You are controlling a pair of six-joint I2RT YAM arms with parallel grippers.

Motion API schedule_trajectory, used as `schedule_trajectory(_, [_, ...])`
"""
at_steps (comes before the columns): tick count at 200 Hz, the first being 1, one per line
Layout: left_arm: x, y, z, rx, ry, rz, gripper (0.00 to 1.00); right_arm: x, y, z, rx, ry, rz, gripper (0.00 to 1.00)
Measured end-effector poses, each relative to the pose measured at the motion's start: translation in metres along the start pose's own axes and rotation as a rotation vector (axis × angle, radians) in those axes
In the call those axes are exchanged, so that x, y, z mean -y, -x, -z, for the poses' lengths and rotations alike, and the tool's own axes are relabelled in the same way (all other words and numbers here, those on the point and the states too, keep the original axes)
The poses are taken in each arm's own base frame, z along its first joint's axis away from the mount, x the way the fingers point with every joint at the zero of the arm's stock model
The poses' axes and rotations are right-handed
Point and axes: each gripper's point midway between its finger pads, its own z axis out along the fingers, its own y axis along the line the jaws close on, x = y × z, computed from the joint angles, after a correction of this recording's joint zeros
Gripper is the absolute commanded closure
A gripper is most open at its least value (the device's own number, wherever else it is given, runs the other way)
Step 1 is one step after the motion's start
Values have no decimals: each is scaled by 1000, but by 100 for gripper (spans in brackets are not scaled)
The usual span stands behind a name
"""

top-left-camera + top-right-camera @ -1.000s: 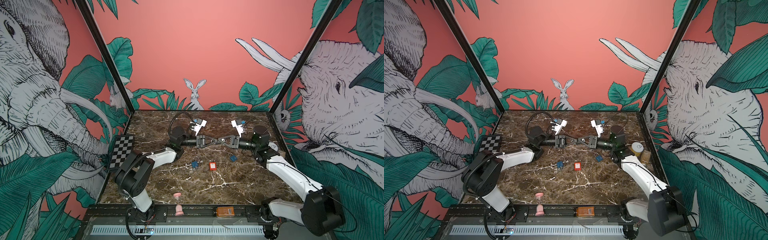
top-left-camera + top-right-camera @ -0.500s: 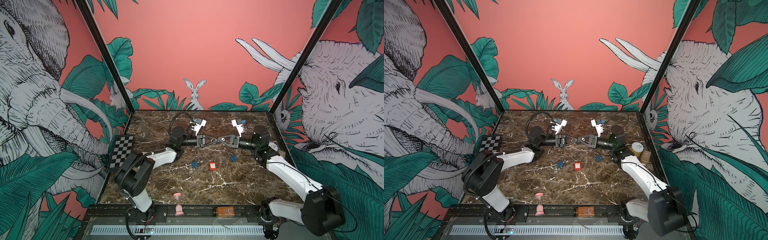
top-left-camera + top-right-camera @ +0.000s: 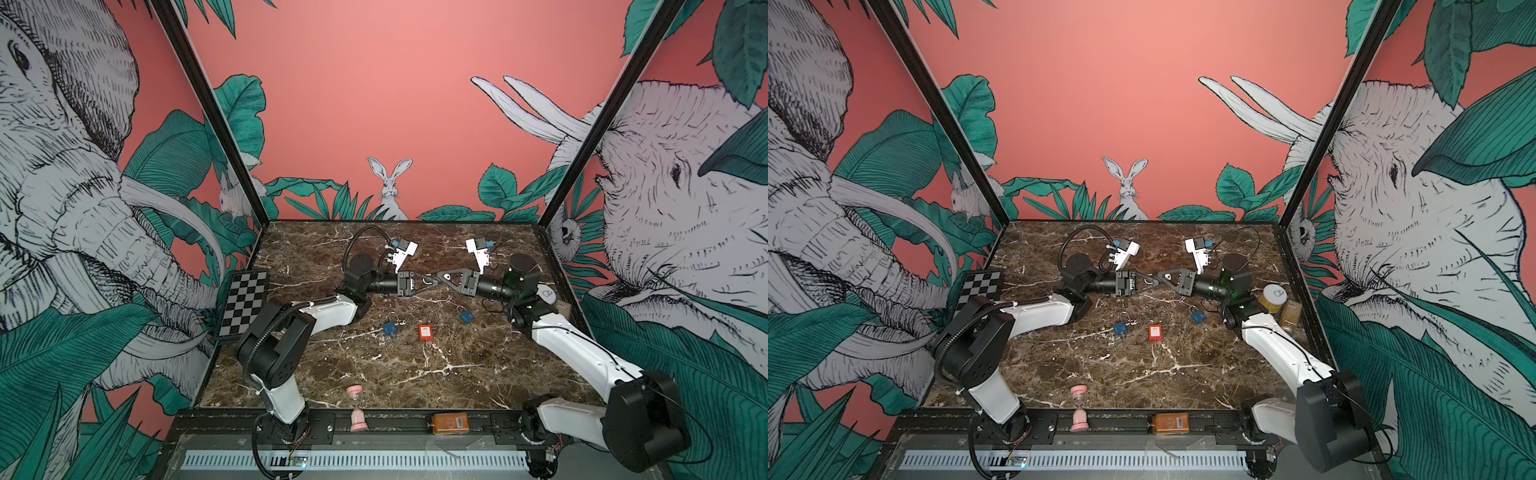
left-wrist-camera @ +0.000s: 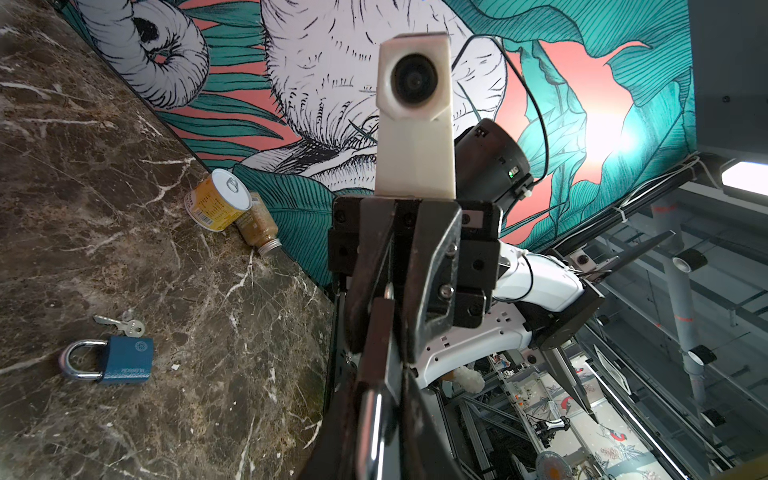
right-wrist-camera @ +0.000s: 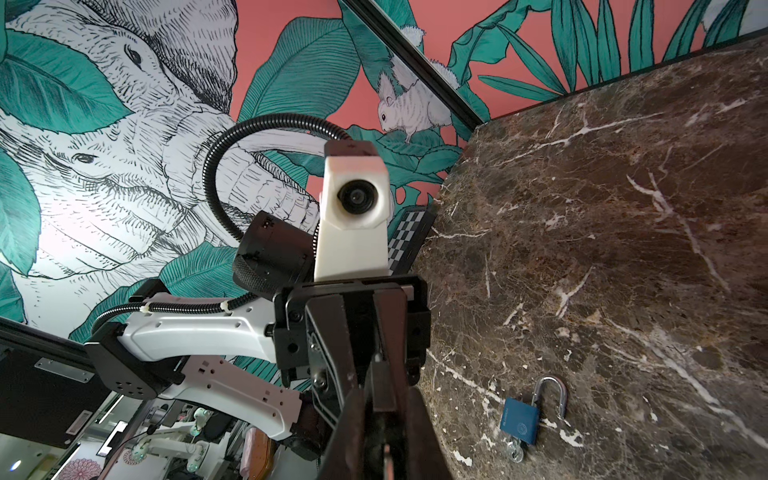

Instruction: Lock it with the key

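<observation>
Above the table (image 3: 415, 374), the left gripper (image 3: 430, 283) pinches a dark padlock (image 4: 380, 332) by its shackle (image 4: 370, 415), meeting the right gripper (image 3: 441, 277), closed on a key (image 4: 388, 291).

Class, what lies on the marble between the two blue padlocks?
A small red block, between the left padlock and the right padlock; both top views show it.
</observation>
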Motion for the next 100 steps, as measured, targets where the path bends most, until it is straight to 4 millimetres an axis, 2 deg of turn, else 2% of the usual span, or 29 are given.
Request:
schedule_trajectory(13, [0,0,0,0,0,4,82,0,0,0,2,0,3,100])
schedule_trajectory(34, [0,2,-1,3,2,0,71,0,0,0,3,0,9,100])
schedule_trajectory(50, [-1,3,-1,11,5,0,70,2,-1,0,1,-3,7,100])
schedule_trajectory(80, [-3,4,-1,17,16,2,73,4,-5,1,-3,-9,5,100])
schedule_trajectory(100, [-4,3,-1,15,18,-3,79,4,-6,2,-1,-12,10,100])
